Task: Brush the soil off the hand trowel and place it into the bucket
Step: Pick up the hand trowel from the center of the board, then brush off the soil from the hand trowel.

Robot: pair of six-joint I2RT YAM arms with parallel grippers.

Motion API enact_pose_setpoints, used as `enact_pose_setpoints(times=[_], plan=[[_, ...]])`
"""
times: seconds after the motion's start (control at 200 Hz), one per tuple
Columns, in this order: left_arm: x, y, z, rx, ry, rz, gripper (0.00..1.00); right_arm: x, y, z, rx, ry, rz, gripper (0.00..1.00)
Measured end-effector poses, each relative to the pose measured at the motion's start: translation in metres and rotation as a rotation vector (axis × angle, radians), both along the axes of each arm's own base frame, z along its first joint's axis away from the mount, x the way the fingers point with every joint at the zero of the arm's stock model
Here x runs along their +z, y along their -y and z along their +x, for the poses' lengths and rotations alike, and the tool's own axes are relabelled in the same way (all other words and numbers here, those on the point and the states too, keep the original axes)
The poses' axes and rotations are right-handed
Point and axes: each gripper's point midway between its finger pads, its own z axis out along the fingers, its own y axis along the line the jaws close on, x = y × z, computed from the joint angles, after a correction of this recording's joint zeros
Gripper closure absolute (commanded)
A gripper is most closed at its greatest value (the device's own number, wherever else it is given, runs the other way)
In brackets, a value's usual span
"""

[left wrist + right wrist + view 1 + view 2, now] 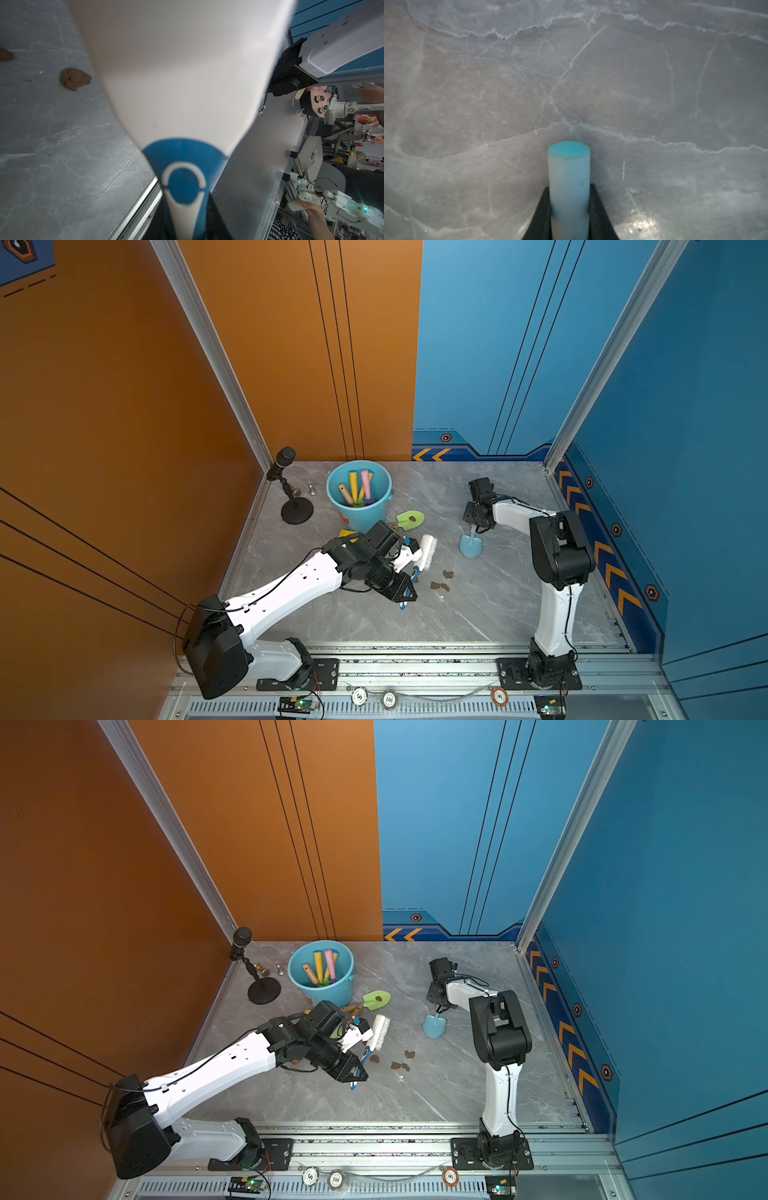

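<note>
My right gripper [478, 529] [569, 209] is shut on the handle of the light-blue hand trowel [471, 546] [434, 1026]. Its blade hangs low over the marble table at the right. In the right wrist view the round handle end [569, 158] sticks out past the black fingers. My left gripper [405, 593] [187, 228] is shut on the blue-tipped handle of a white brush [428, 548] [182, 83]. Brown soil lumps [440, 585] [401, 1065] [74, 80] lie on the table between the arms. The light-blue bucket [368, 517] [328, 995] stands at the back left.
The bucket holds several coloured tool handles [353, 485]. A green trowel [409, 519] carrying a brown lump lies beside it, with a yellow item [347, 534] half hidden by my left arm. A black microphone stand [296, 510] and small chess pieces [311, 488] stand at the back left.
</note>
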Motion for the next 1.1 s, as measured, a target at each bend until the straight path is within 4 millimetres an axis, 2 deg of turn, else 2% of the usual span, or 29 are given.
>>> enact_pose_setpoints(times=[0.095, 0.19, 0.275, 0.365, 0.436, 0.511, 0.571, 0.681, 0.766, 0.936, 1.101], plan=[[0.000, -0.001, 0.002, 0.007, 0.002, 0.004, 1.00, 0.007, -0.006, -0.002, 0.031, 0.019, 0.040, 0.93], [0.003, -0.004, 0.006, 0.027, -0.020, -0.016, 1.00, 0.038, -0.020, -0.009, 0.104, 0.102, 0.112, 0.94], [0.012, -0.011, 0.016, 0.064, -0.054, -0.067, 1.00, 0.098, -0.042, -0.013, 0.227, 0.285, 0.214, 0.95], [0.029, -0.019, 0.024, 0.098, -0.086, -0.150, 1.00, 0.182, -0.078, -0.025, 0.423, 0.554, 0.349, 0.94], [0.044, -0.025, 0.027, 0.112, -0.110, -0.223, 1.00, 0.246, -0.108, -0.043, 0.596, 0.750, 0.445, 0.94], [0.061, -0.027, 0.025, 0.099, -0.135, -0.299, 1.00, 0.295, -0.134, -0.065, 0.761, 0.903, 0.534, 0.94], [0.075, -0.026, 0.019, 0.070, -0.154, -0.356, 1.00, 0.322, -0.149, -0.081, 0.861, 0.996, 0.603, 0.95], [0.095, -0.025, 0.010, 0.026, -0.174, -0.435, 1.00, 0.358, -0.164, -0.104, 0.986, 1.120, 0.738, 0.95], [0.108, -0.026, 0.008, 0.007, -0.182, -0.476, 1.00, 0.376, -0.172, -0.117, 1.047, 1.185, 0.824, 0.96], [0.129, -0.025, 0.010, -0.006, -0.175, -0.528, 1.00, 0.400, -0.189, -0.136, 1.130, 1.254, 0.945, 0.96], [0.142, -0.024, 0.027, 0.046, -0.157, -0.562, 1.00, 0.419, -0.208, -0.164, 1.215, 1.302, 1.003, 0.96]])
